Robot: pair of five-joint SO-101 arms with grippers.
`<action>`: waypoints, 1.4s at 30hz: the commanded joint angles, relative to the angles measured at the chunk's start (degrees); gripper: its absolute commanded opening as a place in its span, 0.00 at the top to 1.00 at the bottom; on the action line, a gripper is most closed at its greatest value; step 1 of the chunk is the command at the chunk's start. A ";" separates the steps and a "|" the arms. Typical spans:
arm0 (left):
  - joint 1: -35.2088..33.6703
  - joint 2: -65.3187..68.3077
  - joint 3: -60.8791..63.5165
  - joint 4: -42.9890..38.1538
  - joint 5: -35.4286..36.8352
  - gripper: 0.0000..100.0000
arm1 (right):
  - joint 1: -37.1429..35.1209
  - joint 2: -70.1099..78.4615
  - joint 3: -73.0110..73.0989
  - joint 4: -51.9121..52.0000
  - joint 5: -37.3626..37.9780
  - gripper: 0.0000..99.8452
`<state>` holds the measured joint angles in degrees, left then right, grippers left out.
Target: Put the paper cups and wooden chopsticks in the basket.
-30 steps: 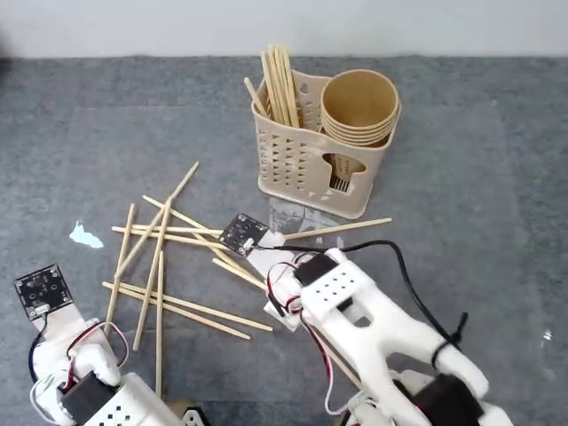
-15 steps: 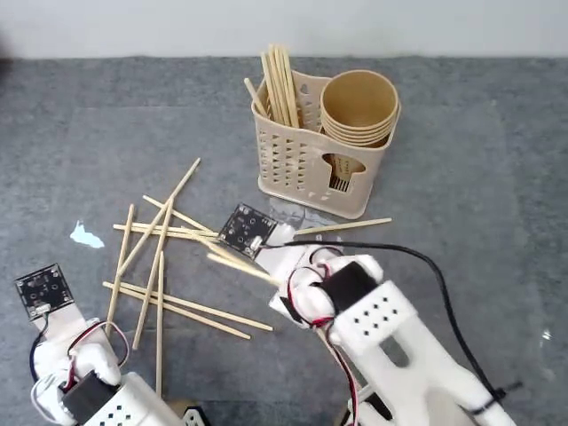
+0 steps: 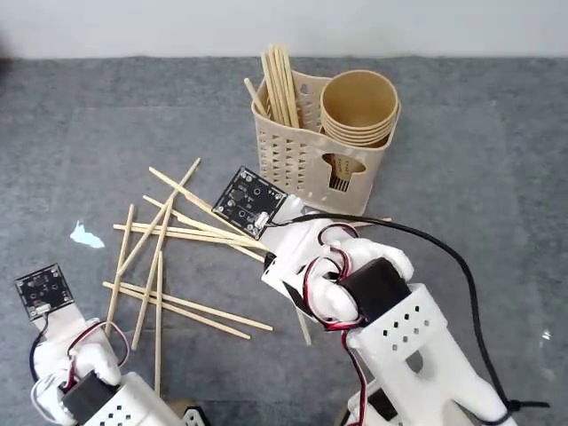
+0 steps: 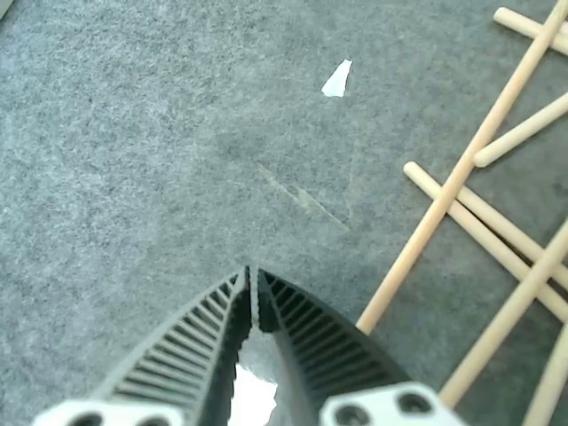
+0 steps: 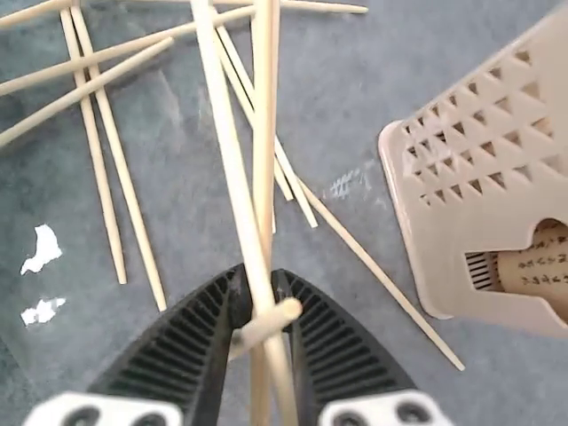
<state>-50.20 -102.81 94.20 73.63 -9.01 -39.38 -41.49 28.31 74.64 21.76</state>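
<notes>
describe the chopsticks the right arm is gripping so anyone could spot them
From the beige basket, come forward to the right gripper. The gripped chopsticks stick out from between its fingers; the loose ones lie free on the mat.

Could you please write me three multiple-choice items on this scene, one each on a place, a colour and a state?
1. Where are the paper cups?
A. Stacked in the basket
B. Scattered outside it
C. Held in a claw

2. What colour is the basket?
A. Blue
B. Black
C. Beige

3. What state is the right claw in?
A. Wide open and empty
B. Shut on chopsticks
C. Shut on a cup

Answers:
1. A, as the high view shows the cups nested in one compartment of the basket.
2. C, as the perforated walls are beige in both the high view and the right wrist view.
3. B, as the right wrist view shows the jaws closed around chopsticks that run out ahead of them.
</notes>
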 commanded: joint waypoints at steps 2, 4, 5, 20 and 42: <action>0.53 0.18 -0.31 -0.97 -0.44 0.98 | -1.80 2.86 -0.44 -2.77 -0.97 0.99; 0.53 0.18 -0.31 -0.97 -0.44 0.98 | -1.71 6.11 1.41 -4.35 -0.88 0.99; 0.53 0.18 -0.31 -0.97 -0.44 0.98 | -1.27 7.60 2.20 -5.05 -0.79 0.99; 0.53 0.18 -0.31 -0.97 -0.44 0.98 | 0.92 29.76 9.93 -17.36 3.78 0.99; 0.53 0.18 -0.31 -1.67 -0.44 0.98 | -9.45 33.54 3.78 -16.92 -4.40 0.82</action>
<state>-50.20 -102.81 94.20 73.54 -9.01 -46.68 -7.56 35.34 56.70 19.74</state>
